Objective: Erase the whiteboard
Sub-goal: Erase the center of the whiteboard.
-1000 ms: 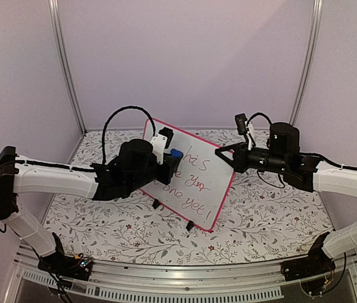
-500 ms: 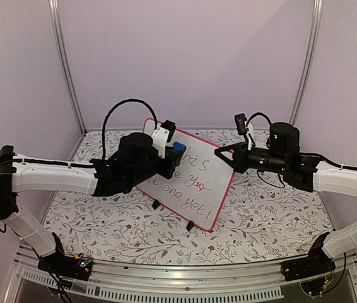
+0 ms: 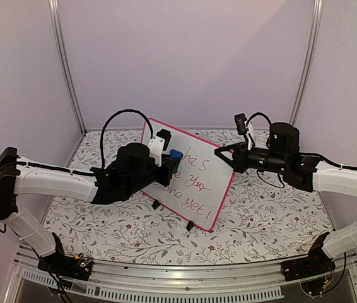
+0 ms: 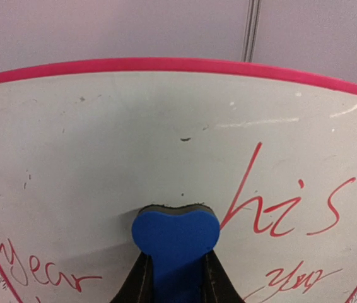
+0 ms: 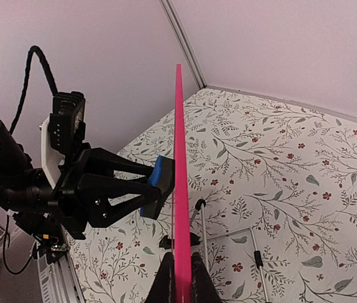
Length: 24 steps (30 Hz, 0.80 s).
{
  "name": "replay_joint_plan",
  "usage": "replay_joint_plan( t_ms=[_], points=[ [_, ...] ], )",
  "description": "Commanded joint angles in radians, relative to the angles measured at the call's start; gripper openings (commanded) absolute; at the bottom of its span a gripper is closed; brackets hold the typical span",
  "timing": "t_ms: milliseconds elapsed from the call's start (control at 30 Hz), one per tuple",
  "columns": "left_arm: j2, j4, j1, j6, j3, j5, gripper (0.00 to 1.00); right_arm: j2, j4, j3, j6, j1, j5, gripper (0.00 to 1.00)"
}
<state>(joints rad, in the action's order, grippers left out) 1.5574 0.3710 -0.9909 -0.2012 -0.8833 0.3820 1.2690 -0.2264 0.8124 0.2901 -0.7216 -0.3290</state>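
Left wrist view: left hand (image 4: pixel 175 284) grips blue eraser (image 4: pixel 175 237) against the whiteboard (image 4: pixel 134 126); right hand (image 5: pixel 180 278) pinches its edge. Wiping appears underway; next, sweep across remaining red writing (image 4: pixel 279 202).

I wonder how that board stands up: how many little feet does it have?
2 visible: the left foot under the lower edge of the whiteboard, the right foot near its bottom corner. Others may hide behind.

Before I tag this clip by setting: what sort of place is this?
Probably a robot test booth: plain lilac wall panels, aluminium corner posts, a floral-patterned tabletop, a white left arm and right arm bolted at its near edge.
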Motion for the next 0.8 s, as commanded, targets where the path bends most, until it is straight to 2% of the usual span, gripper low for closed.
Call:
replay_joint_plan(
  t_ms=[0, 333, 767],
  points=[
    [0.013, -0.058, -0.001, -0.029, 0.05, 0.003, 0.16, 0.029, 0.128, -0.024, -0.084, -0.043, -0.137, 0.0],
    [0.004, -0.043, -0.003, -0.066, 0.108, -0.007, 0.16, 0.029, 0.129, -0.024, -0.083, -0.042, -0.136, 0.0],
    [0.016, -0.021, -0.05, 0.001, 0.069, -0.023, 0.16, 0.035, 0.128, -0.022, -0.084, -0.044, -0.138, 0.0]
  ],
)
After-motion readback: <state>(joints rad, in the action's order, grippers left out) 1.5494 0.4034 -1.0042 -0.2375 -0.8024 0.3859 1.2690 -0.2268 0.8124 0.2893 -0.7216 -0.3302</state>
